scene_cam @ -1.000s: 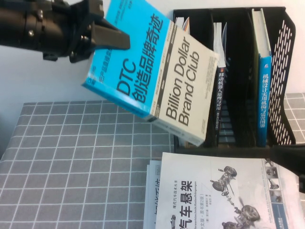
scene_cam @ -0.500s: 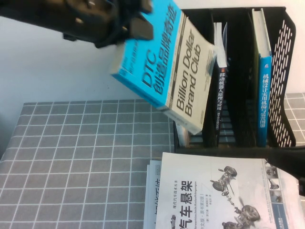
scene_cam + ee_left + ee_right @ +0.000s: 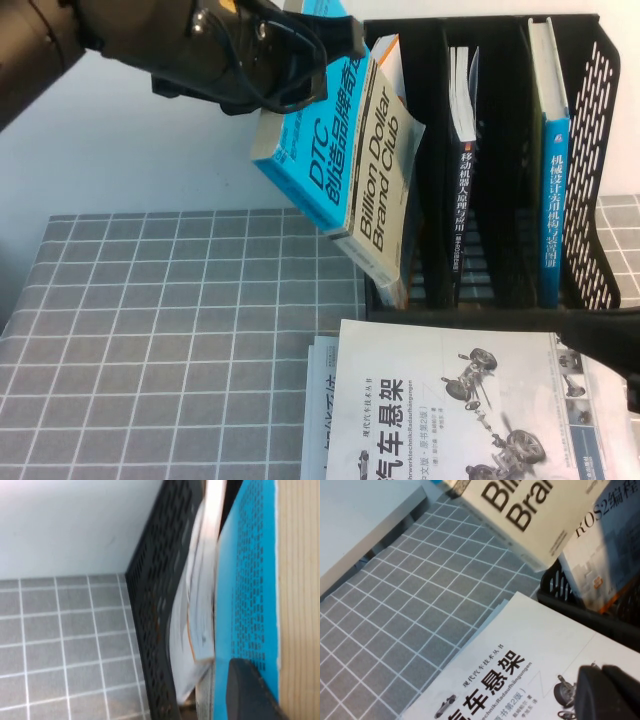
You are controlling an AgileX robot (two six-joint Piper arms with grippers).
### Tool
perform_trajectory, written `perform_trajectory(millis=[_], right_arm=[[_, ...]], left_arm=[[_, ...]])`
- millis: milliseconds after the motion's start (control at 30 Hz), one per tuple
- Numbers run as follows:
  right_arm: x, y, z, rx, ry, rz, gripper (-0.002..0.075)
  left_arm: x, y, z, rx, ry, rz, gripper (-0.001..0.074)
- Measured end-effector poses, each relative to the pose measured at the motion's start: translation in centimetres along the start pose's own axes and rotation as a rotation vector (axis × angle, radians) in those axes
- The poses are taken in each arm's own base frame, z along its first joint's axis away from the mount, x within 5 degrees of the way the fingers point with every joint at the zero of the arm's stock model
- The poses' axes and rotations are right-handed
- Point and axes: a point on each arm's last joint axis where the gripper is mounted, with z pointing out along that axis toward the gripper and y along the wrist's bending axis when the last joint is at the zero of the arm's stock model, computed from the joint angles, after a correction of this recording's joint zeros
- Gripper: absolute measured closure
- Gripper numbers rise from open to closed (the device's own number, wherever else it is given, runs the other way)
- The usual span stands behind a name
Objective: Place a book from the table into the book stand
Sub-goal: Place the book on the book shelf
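Currently: left tool (image 3: pixel 300 45), upper left of frame, clamps the book (image 3: pixel 345 150) tilted, long axis angling down toward the book stand's (image 3: pixel 600 150) leftmost slot; right tool (image 3: pixel 610 345), lower right, grip indeterminate.

Glossy paperback book (image 3: pixel 350 160) (matt plastic stand (image 3: pixel 600 150))

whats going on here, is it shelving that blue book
Yes. The left gripper holds the book by its top edge, tilted in the air above the table, at the left-hand slot of the book stand, which already has a book in it. It is not in the slot yet. The right gripper hangs well above the white book lying in front of the stand, carrying nothing.
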Motion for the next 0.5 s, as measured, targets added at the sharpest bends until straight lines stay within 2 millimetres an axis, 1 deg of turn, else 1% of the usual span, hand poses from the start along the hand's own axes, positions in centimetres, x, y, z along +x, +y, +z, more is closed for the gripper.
perform_trajectory(millis=[100, 200, 300, 433, 500], right_arm=[[0.0, 0.0, 0.0, -0.004, 0.001, 0.006, 0.0730], [0.0, 0.1, 0.0, -0.007, 0.002, 0.013, 0.0730], [0.0, 0.1, 0.0, -0.011, 0.004, 0.014, 0.0730], [0.1, 0.2, 0.0, -0.019, 0.007, 0.018, 0.0730], [0.1, 0.2, 0.0, -0.024, 0.008, 0.020, 0.0730]], left_arm=[[0.0, -0.3, 0.8, -0.003, -0.023, -0.007, 0.0555], [0.3, -0.9, 2.3, -0.003, -0.044, 0.009, 0.0555], [0.9, -1.4, 4.3, -0.007, -0.047, 0.029, 0.0555], [1.7, -1.3, 7.0, -0.035, -0.032, 0.037, 0.0555], [2.0, -1.2, 8.0, -0.036, -0.034, 0.036, 0.0555]])
